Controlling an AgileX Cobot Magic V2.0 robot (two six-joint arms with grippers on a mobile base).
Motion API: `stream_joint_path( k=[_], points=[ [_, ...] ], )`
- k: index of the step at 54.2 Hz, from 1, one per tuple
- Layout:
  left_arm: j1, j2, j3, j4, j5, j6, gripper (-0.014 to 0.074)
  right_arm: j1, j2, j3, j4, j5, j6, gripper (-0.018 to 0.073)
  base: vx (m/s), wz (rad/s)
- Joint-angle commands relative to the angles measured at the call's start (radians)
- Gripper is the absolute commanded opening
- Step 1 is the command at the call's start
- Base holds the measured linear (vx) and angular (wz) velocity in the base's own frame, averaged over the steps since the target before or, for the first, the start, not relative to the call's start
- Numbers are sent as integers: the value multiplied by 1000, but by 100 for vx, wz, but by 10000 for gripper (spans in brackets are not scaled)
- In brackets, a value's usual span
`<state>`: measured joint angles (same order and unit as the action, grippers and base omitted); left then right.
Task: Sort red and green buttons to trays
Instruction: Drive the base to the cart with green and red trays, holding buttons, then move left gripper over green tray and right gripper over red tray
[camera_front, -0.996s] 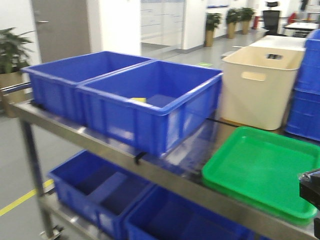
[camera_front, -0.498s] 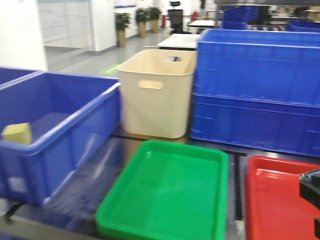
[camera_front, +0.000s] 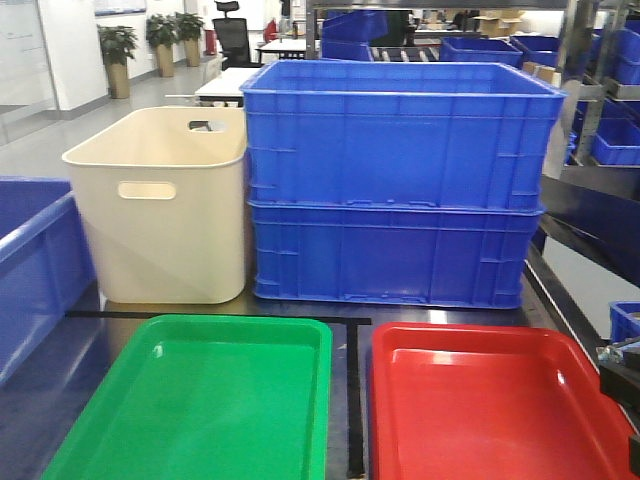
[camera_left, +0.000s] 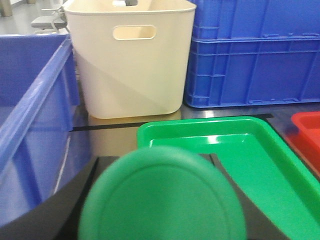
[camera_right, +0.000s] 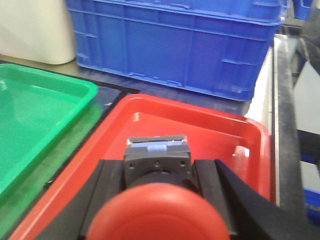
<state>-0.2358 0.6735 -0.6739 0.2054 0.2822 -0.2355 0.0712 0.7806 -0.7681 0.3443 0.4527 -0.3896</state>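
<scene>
Left gripper (camera_left: 157, 160) clamped on green button (camera_left: 161, 202) at green tray's (camera_left: 272, 175) near-left corner. Cap hides that rim, so a release may land short. Right gripper (camera_right: 157, 166) grips red button (camera_right: 155, 216), right of green tray, over red tray (camera_right: 200, 125). A high drop could bounce it out.

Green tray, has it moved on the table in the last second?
No. The green tray slides left in the front view, but so does the cream tub; the tray still sits just in front of it. The view turned, not the tray.
</scene>
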Motion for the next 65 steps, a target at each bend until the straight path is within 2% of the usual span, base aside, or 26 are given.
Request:
stream_joint_path(
  k=[1,65],
  points=[
    [-9,-2,-33,-2,-89,-6,0,-3,-5,-33,11,-78,-7,-9,8,-22],
    [-9,-2,-33,-2,-93,-6,0,-3,-5,-33,12,-78,-7,-9,2,-5]
  ],
)
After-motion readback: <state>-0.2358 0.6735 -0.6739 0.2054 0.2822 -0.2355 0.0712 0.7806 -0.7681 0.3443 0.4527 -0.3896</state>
